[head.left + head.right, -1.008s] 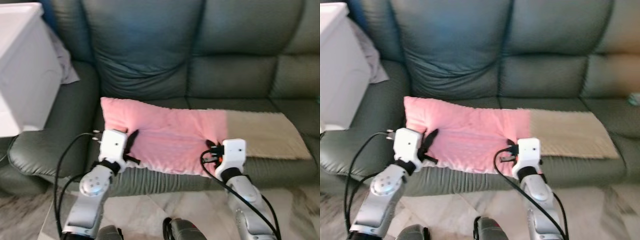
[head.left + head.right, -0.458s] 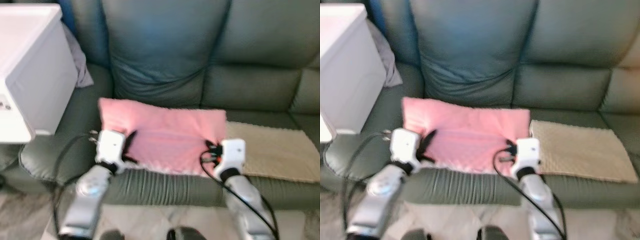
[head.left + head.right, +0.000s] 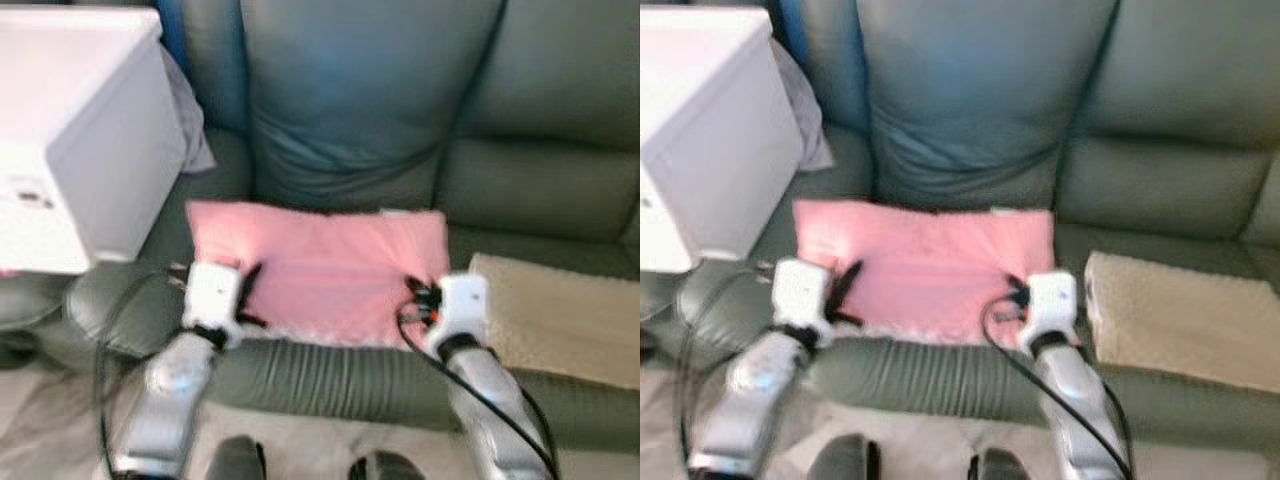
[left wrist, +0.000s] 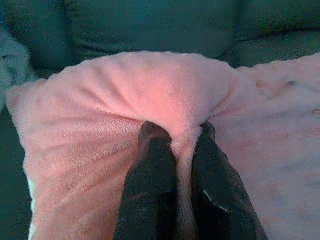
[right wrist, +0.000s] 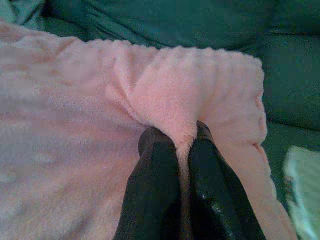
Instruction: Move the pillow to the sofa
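Observation:
A pink fluffy pillow (image 3: 325, 268) lies on the seat of a dark green leather sofa (image 3: 370, 90), toward its left end. My left gripper (image 4: 177, 145) is shut on a pinched fold of the pillow near its left front edge; it also appears as left gripper (image 3: 248, 290). My right gripper (image 5: 176, 137) is shut on a fold near the pillow's right front corner, seen too as right gripper (image 3: 418, 295). Both arms reach over the sofa's front edge.
A beige mat (image 3: 560, 318) lies on the seat right of the pillow. A white box (image 3: 75, 130) stands on the sofa's left armrest, with a grey cloth (image 3: 188, 130) behind it. Pale floor (image 3: 300, 450) lies below the sofa's front.
The camera has shifted leftward and closer to the sofa. The pillow now lies clear of the beige mat, with a gap between them. Both grippers still hold the pillow.

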`<state>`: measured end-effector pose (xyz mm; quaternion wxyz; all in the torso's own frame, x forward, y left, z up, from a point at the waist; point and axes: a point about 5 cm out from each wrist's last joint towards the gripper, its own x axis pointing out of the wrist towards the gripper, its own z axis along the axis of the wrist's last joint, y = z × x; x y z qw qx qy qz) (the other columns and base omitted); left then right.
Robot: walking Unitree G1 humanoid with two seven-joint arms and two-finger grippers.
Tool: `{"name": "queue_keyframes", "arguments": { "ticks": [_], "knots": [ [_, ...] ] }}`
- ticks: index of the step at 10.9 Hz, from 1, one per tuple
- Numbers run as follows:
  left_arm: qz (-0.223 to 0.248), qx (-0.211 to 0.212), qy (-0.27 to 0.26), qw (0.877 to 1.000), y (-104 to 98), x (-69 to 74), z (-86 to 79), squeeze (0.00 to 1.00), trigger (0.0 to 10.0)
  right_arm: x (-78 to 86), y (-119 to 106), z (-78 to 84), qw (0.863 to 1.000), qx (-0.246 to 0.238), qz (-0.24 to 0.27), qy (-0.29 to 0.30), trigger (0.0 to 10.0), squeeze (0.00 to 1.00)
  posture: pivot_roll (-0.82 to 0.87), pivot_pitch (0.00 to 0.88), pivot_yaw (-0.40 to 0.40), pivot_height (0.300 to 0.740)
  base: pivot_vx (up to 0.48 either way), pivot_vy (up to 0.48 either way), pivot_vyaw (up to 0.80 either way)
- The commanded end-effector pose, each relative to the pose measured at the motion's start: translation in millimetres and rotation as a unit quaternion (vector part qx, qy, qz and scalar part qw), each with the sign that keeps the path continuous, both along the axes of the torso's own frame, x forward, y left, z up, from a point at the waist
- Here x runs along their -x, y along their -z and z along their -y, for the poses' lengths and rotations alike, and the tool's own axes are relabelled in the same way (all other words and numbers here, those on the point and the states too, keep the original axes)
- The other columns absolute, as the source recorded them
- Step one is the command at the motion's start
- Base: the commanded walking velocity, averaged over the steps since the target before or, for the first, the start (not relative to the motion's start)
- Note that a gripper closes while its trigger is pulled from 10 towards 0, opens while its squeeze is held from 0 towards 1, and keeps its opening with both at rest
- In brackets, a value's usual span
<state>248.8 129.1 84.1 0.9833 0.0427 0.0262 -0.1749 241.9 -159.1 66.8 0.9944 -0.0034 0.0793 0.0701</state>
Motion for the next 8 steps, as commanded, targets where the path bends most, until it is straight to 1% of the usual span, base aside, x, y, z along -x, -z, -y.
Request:
{"name": "queue_keyframes", "arguments": {
  "ticks": [1, 2, 3, 4, 6, 7, 8],
  "knots": [
    [0.021, -0.009, -0.002, 1.0, -6.0, -0.9, -0.1, 0.0, 10.0, -1.3, -4.0, 3.5, 1.0, 0.001, 0.009, 0.01, 10.0, 0.0, -0.01, 0.118, -0.035, 0.74, 0.0, 0.0, 0.0],
    [0.032, -0.026, -0.025, 0.999, -5.5, -1.6, -6.4, 0.0, 10.0, -2.3, -5.9, 3.8, 1.0, 0.0, 0.014, 0.012, 10.0, 0.0, -0.01, 0.123, -0.034, 0.74, 0.0, 0.0, 0.0],
    [0.033, -0.033, -0.045, 0.998, -3.1, -0.6, -12.9, 0.0, 10.0, -1.6, -6.0, 3.4, 1.0, 0.001, 0.015, 0.013, 10.0, 0.0, -0.01, 0.131, -0.034, 0.74, 0.0, 0.0, 0.0],
    [0.031, -0.032, -0.047, 0.998, -2.3, 0.3, -13.6, 0.0, 10.0, -0.7, -5.6, 3.4, 1.0, 0.001, 0.014, 0.013, 10.0, 0.0, -0.01, 0.135, -0.033, 0.74, 0.0, 0.0, 0.0],
    [0.033, -0.04, -0.057, 0.997, -1.3, 0.8, -14.0, 0.0, 10.0, -0.2, -5.0, 2.4, 1.0, -0.002, 0.012, 0.012, 10.0, 0.0, -0.01, 0.135, -0.032, 0.705, 0.0, 0.0, 0.0],
    [0.028, -0.044, -0.072, 0.996, -0.1, -0.2, -15.5, 0.0, 10.0, -0.3, -4.5, 1.7, 1.0, -0.002, 0.012, 0.012, 10.0, 0.0, -0.01, 0.136, -0.033, 0.685, 0.0, 0.0, 0.0],
    [0.028, -0.039, -0.069, 0.996, 0.4, -0.1, -15.5, 0.0, 10.0, -0.3, -4.6, 0.8, 1.0, -0.005, 0.012, 0.011, 10.0, 0.0, -0.01, 0.139, -0.029, 0.66, 0.0, 0.0, 0.0]
  ]
}}
